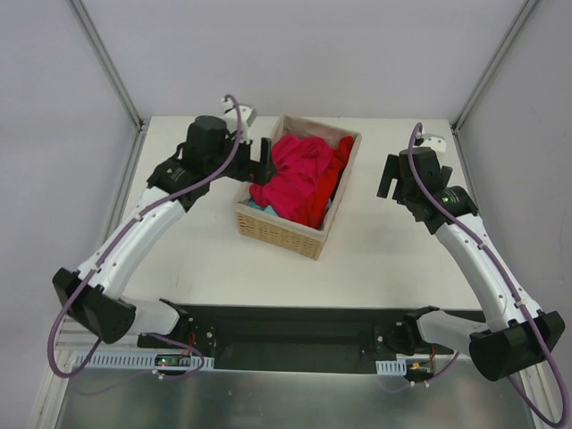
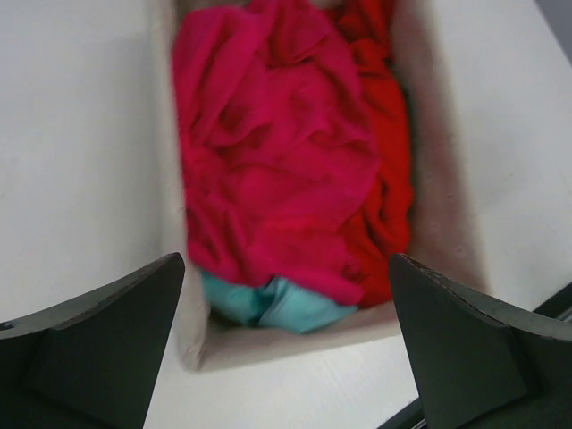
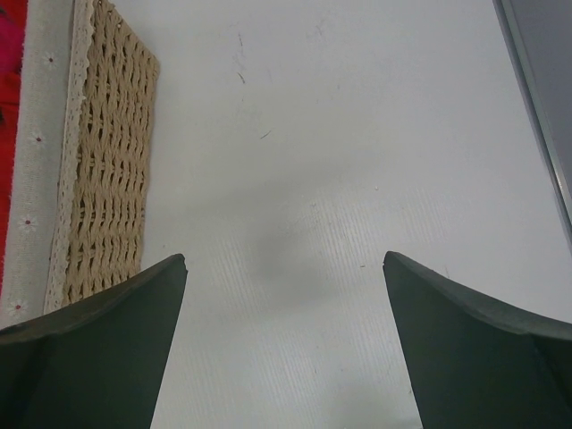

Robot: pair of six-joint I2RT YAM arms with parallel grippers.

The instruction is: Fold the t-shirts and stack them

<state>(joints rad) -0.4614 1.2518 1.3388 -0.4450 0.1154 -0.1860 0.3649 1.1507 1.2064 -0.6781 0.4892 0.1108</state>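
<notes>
Left gripper (image 2: pixel 286 259), wide, empty, by centre-frame basket (image 1: pixel 277 231) of shirts (image 1: pixel 299 179); right gripper (image 3: pixel 284 257) likewise; first pick pending, likely needing reach-in and pinch.

Magenta t-shirt (image 2: pixel 268 152): soft cloth, matt, heavily creased. Red t-shirt (image 2: pixel 389 152): same matt cloth, rumpled. Teal cloth (image 2: pixel 277 306): smoother, also matt. Basket (image 3: pixel 107 161): coarse woven wicker, pale straw colour, rough to the eye. Its liner (image 3: pixel 40 134): off-white fabric with a lacy trim. Tabletop (image 3: pixel 357 161): white, matt, finely ribbed, a few faint scratches. Left gripper (image 1: pixel 262 159) and right gripper (image 1: pixel 391 176): dark matt plastic, smooth. Arm casings (image 1: pixel 143 234): white plastic, slight sheen.
</notes>
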